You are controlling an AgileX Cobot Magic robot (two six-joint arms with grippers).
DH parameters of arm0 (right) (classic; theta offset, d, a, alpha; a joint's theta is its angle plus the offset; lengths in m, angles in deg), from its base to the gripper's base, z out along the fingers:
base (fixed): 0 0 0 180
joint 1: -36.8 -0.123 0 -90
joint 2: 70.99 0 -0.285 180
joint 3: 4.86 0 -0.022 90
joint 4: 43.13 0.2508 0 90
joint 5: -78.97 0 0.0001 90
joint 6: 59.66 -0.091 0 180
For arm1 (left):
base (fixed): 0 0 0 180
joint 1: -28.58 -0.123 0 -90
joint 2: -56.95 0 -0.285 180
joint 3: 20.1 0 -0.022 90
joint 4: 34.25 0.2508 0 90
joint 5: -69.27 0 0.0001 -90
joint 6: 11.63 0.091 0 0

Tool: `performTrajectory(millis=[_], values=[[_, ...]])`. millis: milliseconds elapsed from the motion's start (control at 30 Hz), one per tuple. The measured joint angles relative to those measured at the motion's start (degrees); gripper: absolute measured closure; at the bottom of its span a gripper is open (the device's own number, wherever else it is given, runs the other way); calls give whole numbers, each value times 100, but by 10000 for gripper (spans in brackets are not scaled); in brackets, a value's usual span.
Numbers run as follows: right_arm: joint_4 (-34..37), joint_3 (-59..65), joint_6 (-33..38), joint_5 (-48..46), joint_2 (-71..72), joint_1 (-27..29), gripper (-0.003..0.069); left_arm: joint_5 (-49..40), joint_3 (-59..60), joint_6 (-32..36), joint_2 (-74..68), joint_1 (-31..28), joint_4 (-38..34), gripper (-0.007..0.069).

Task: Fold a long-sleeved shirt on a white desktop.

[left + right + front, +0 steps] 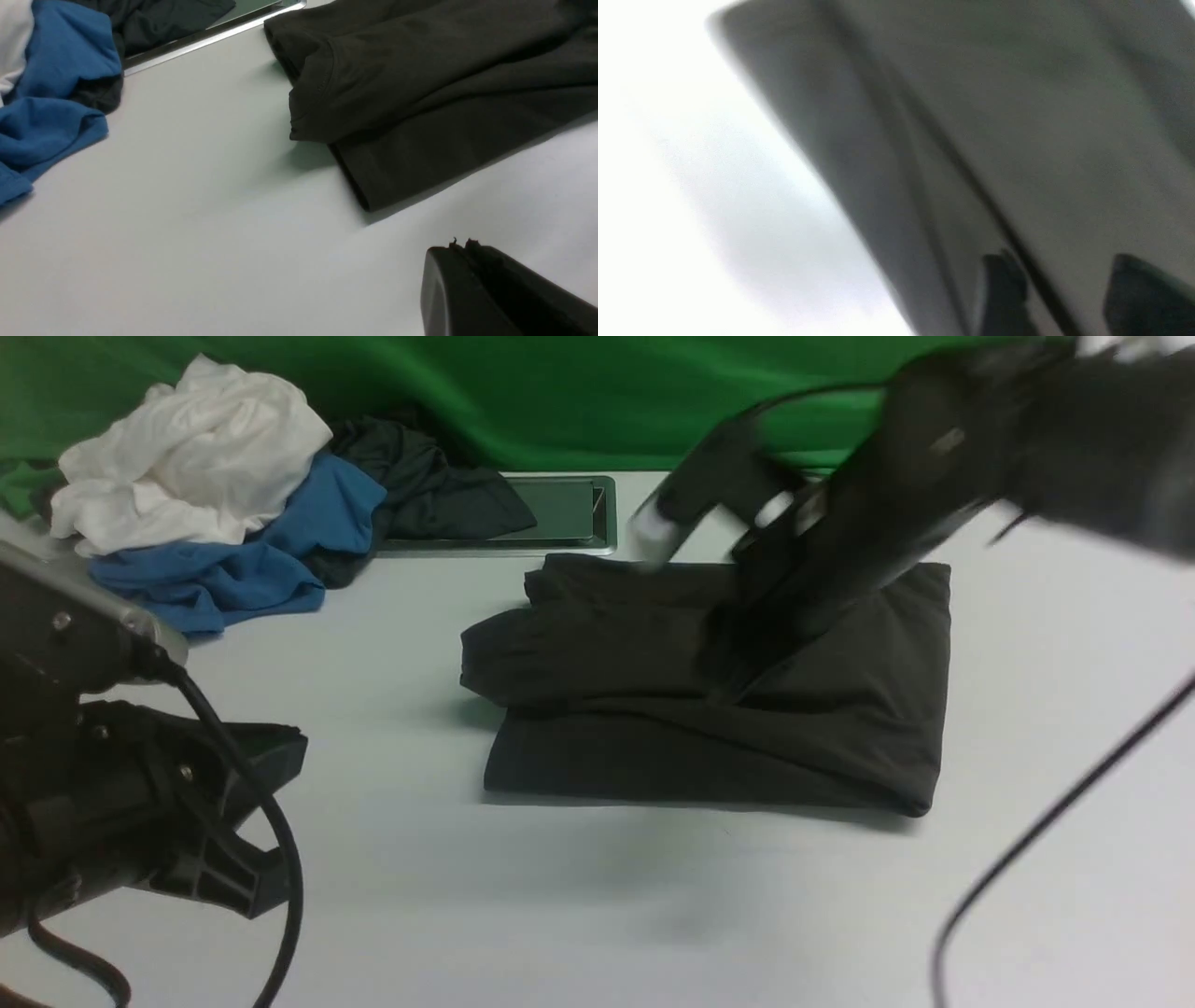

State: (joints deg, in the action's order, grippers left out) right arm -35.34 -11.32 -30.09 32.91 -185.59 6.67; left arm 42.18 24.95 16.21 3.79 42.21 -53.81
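Black-brown jersey, the long-sleeved shirt (747, 728) lies folded into a broad rectangle near the middle of the smooth white bench (392, 896), with a sleeve laid across its upper layer and the cuff end bulging out on the robot's left side. From the left wrist camera the same shirt (420, 88) shows stacked folded edges resting flat on the bench (187, 224). The right claw (738, 653) moves through the air above the folded shirt; it is blurred in the front view, but the right wrist camera shows its 2 dark fingertips (1001, 280) standing apart over the fabric (1017, 116), with nothing pinched between them. The left claw (460, 245) hovers high over bare bench, well apart from the shirt's near corner, its jaws pressed together and empty. At the far left of the bench sits a heap of clothes: a crumpled white garment (196, 448) on top, a blue garment (271, 551) beneath it, and a smaller dark grey-black garment (429, 485) draped partly over a rectangular metal-framed hatch (560, 513). A bright green cloth (560, 392) hangs behind.
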Motion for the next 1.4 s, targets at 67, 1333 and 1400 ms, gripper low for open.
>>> performTrajectory(millis=[67,1333,1400], values=[[0,0,155,352,-304,-127,258,-35,0,0,0,0,-39,606],[-324,0,188,668,-470,-226,555,-91,0,5,0,0,-98,606],[-324,0,152,618,-476,-240,529,-96,0,5,0,0,-98,606]])
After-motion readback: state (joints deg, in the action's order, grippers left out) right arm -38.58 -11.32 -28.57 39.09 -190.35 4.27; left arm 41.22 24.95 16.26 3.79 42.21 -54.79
